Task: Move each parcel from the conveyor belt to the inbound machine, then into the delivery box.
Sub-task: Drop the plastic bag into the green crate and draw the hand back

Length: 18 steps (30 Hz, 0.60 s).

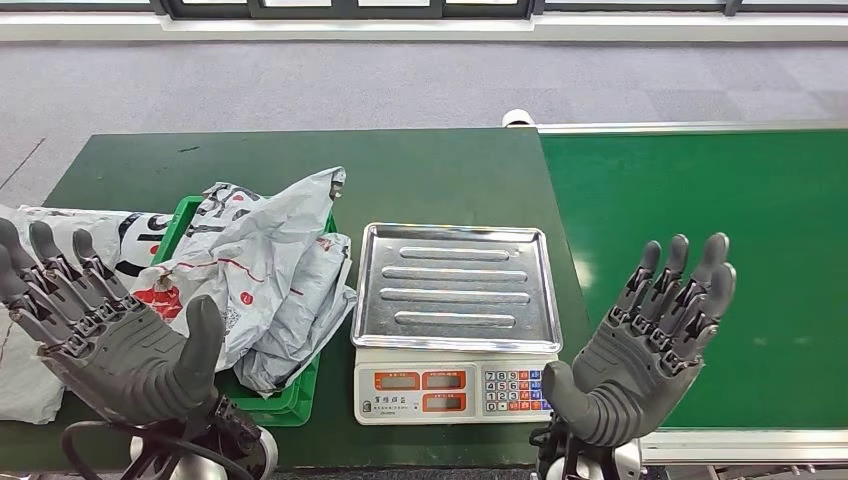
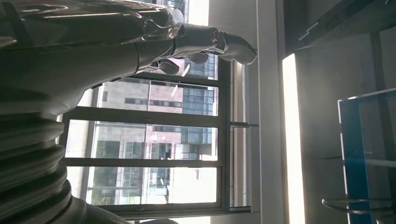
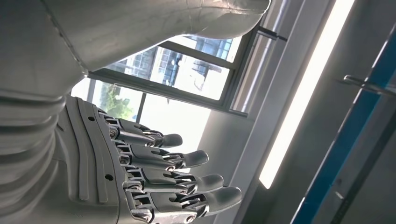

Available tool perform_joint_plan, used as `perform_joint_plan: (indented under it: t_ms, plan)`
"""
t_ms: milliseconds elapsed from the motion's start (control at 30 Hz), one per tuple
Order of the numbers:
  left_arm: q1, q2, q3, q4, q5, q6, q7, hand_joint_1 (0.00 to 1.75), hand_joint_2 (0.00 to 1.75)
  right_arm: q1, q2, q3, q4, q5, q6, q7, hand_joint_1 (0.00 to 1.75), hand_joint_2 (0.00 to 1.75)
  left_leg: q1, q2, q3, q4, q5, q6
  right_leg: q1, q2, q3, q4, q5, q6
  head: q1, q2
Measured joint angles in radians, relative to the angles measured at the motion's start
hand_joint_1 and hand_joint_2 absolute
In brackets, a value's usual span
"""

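From my remote station I record both robot hands raised fingers-up over the near edge of the worktop. The left robot hand has its fingers spread and holds nothing; the right robot hand is likewise spread and empty. The weighing scale stands between them, its steel tray bare. Just left of the scale sits the green delivery box, heaped with grey parcels; another parcel lies beside the box on its left. The conveyor belt runs along the right.
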Motion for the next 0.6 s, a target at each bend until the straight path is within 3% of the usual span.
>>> perform_joint_plan:
  t_ms: [400, 600]
  plan:
    - [0.021, 0.017, -0.011, -0.008, 0.013, 0.000, 0.000, 0.00, 1.75, -0.001, -0.001, 0.013, -0.014, 0.029, 0.000, -0.001, 0.00, 1.75, 0.000, 0.000, 0.000, 0.000, 0.000, 0.000, 0.000, 0.000, 0.000, 0.000, 0.000, 0.000, 0.000, 0.000]
    - [-0.013, 0.024, -0.032, -0.005, 0.010, 0.000, 0.000, 0.00, 1.75, -0.012, -0.001, 0.008, -0.038, 0.011, 0.000, 0.000, 0.00, 1.75, 0.000, 0.000, 0.000, 0.000, 0.000, 0.000, 0.000, 0.000, 0.001, 0.000, 0.000, 0.000, 0.000, 0.000]
